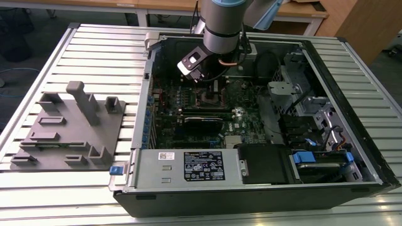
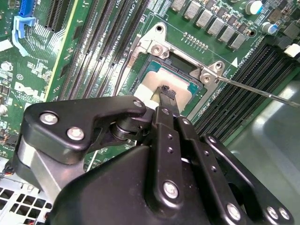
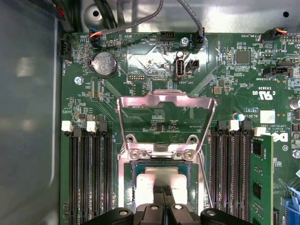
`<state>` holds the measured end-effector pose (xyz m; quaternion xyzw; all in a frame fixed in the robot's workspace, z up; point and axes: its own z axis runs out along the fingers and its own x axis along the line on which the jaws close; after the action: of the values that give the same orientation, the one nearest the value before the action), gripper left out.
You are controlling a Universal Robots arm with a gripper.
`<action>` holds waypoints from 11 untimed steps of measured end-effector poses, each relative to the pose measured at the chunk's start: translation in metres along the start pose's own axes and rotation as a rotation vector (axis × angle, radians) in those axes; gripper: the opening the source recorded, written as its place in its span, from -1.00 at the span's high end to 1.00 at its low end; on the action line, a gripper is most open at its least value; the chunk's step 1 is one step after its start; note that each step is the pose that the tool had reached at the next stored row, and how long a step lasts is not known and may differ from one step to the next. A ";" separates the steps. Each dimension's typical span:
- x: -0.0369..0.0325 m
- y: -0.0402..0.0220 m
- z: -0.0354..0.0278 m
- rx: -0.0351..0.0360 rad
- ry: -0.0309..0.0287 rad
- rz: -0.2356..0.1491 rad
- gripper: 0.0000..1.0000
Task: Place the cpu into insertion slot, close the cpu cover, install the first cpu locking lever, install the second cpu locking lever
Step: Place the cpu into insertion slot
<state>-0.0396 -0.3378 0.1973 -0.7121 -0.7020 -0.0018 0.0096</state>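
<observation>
The closed tool (image 3: 164,189) hangs over one cpu (image 3: 147,180), beside one raised cpu cover (image 3: 166,96).

Dull silver cpu (image 3: 146,180), shiny silver cpu cover (image 3: 166,97), green motherboard (image 3: 140,61), black end effector (image 3: 162,191).

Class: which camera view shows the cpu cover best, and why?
The first wrist view: the cpu cover faces the camera, raised open, its whole frame visible. The second wrist view shows its hinge edge, foreshortened. In the exterior view it is too small to make out.
</observation>
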 end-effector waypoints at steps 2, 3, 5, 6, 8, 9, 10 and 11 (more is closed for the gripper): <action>0.0000 0.0000 0.0002 -0.0001 0.0003 0.000 0.79; 0.0000 0.0000 0.0001 -0.0001 0.0001 0.000 0.79; -0.0001 -0.0001 0.0002 0.0000 0.0000 0.000 0.79; -0.0001 -0.0001 0.0002 0.0000 0.0000 0.000 0.79; 0.0002 0.0001 -0.0010 -0.0010 0.0015 0.000 0.79; 0.0006 0.0003 -0.0022 -0.0021 0.0037 0.000 0.79; 0.0006 0.0002 -0.0045 -0.0015 0.0027 0.000 0.79; 0.0004 0.0000 -0.0076 -0.0007 0.0012 0.000 0.79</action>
<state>-0.0395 -0.3375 0.2049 -0.7122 -0.7019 -0.0025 0.0098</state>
